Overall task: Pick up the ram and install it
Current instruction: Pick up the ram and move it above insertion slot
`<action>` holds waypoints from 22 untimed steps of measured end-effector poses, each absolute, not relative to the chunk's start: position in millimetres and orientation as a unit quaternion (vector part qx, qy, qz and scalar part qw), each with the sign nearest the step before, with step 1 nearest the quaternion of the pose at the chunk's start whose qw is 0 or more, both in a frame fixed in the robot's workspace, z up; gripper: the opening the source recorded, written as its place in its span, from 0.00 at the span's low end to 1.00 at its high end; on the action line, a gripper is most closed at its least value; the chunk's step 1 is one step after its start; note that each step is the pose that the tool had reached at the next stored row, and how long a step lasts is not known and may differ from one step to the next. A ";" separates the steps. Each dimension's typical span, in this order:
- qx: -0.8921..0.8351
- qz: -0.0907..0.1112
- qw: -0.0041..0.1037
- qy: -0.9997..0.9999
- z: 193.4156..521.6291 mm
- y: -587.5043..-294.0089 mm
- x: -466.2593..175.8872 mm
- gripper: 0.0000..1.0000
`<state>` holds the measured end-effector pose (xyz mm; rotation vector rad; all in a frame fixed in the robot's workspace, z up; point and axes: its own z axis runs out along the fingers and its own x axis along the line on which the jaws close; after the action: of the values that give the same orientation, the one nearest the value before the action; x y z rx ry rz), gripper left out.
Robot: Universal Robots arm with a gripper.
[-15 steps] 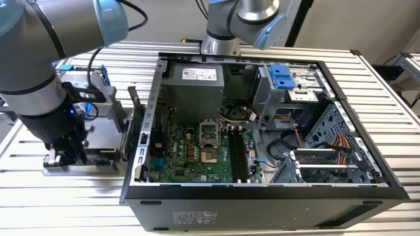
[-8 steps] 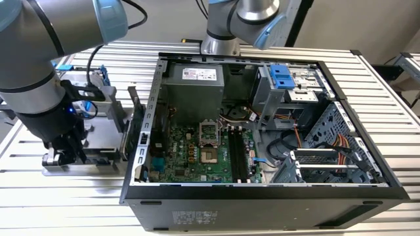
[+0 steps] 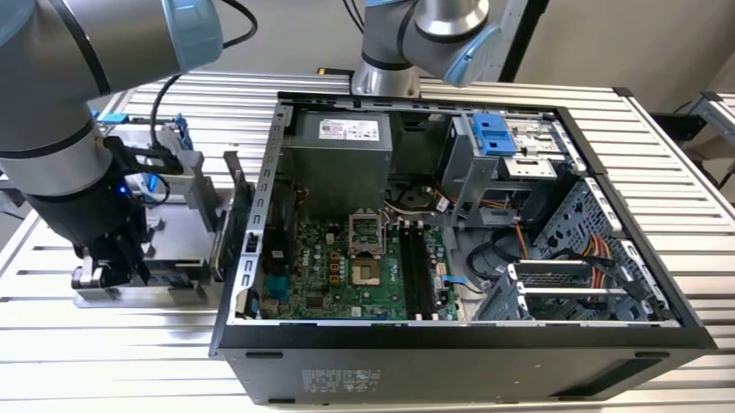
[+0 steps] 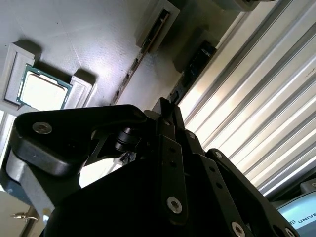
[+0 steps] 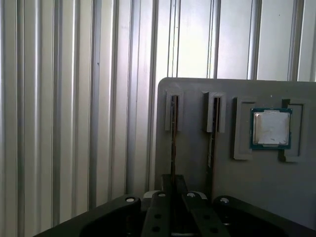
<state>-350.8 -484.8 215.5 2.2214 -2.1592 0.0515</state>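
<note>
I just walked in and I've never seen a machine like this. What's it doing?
The robot arm's gripper is down at a gray holder beside an open computer case. In the first wrist view it is lined up with the ram, a thin stick standing on edge in one of the holder's slots, near a processor chip. The ram is not in the computer yet, and the long motherboard slots look empty.

Open computer case (image 3: pixel 460 357) on slatted table (image 3: pixel 677 155), motherboard (image 3: pixel 344 267) inside, gripper (image 3: pixel 109 274) low over grey tray (image 3: pixel 155 294) at the exterior view's left.
</note>
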 end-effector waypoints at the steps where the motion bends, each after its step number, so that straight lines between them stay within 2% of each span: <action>1: 0.717 0.017 0.022 -0.697 216.1 -484.8 -350.8 0.00; 22: 0.717 0.017 0.022 -0.697 228.2 -484.8 -350.9 0.00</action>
<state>-350.9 -484.8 228.2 2.2212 -2.1591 0.0515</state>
